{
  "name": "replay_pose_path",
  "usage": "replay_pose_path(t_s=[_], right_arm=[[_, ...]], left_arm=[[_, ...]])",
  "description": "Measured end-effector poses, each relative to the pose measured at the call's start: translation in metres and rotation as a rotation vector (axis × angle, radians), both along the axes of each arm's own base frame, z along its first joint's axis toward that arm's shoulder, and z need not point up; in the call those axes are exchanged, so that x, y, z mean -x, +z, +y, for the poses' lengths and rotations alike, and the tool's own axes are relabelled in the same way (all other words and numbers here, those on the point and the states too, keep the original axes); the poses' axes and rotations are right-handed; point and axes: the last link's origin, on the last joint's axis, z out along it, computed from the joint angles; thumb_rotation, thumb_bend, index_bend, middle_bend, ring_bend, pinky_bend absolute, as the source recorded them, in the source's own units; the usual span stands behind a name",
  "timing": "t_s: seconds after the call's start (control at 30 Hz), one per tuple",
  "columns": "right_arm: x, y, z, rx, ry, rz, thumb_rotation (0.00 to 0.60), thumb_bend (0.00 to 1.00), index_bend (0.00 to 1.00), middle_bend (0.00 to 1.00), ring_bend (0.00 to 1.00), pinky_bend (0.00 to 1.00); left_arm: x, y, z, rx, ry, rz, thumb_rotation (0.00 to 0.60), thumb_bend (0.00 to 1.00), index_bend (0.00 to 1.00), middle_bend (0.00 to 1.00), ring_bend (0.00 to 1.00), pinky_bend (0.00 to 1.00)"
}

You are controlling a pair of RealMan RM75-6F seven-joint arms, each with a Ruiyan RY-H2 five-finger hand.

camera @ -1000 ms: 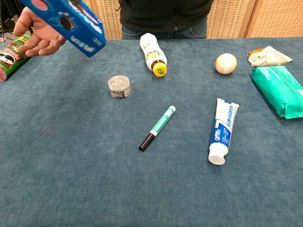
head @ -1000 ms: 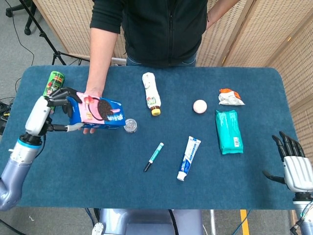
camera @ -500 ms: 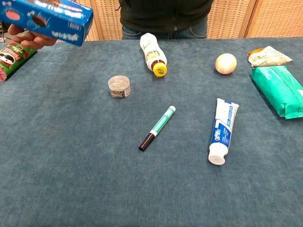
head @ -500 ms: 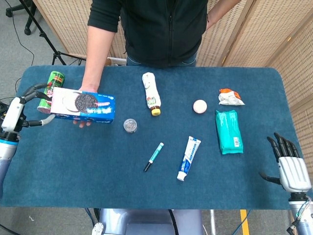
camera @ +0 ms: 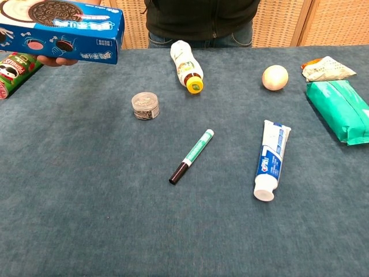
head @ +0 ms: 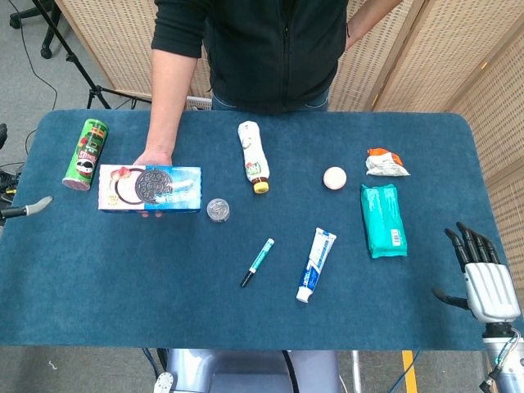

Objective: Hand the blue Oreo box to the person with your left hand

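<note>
The blue Oreo box (head: pixel 150 188) lies flat on the person's upturned palm (head: pixel 153 157) over the table's left part; the chest view shows the box (camera: pixel 60 29) at the top left with the person's fingers (camera: pixel 55 59) under it. Of my left hand (head: pixel 33 205) only an outstretched fingertip shows at the left edge of the head view, well clear of the box and holding nothing. My right hand (head: pixel 483 274) hangs off the table's right front corner, fingers spread and empty.
On the blue table (head: pixel 123 278) lie a green Pringles can (head: pixel 85 153) left of the box, a small clear jar (head: pixel 217 210) by its right end, a white bottle (head: pixel 253 155), a marker (head: pixel 257 262), toothpaste (head: pixel 316 264), a ball (head: pixel 334 178), a green wipes pack (head: pixel 383 219) and a snack packet (head: pixel 385 162).
My left hand let go of the Oreo box and drew back left, almost out of view. The person now carries the box alone and has levelled it. My right hand barely moved.
</note>
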Motion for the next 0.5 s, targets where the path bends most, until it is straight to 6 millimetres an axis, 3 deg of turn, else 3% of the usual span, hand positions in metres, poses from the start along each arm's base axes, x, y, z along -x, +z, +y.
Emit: replay_pose_path(t_s=[0.5], right_arm=[[-0.001, 0.009, 0.002, 0.027, 0.022, -0.007, 0.600, 0.00, 0.00, 0.00, 0.00, 0.07]], left_arm=[[0.003, -0.016, -0.078, -0.020, 0.224, 0.444, 0.600, 0.00, 0.00, 0.00, 0.00, 0.00]])
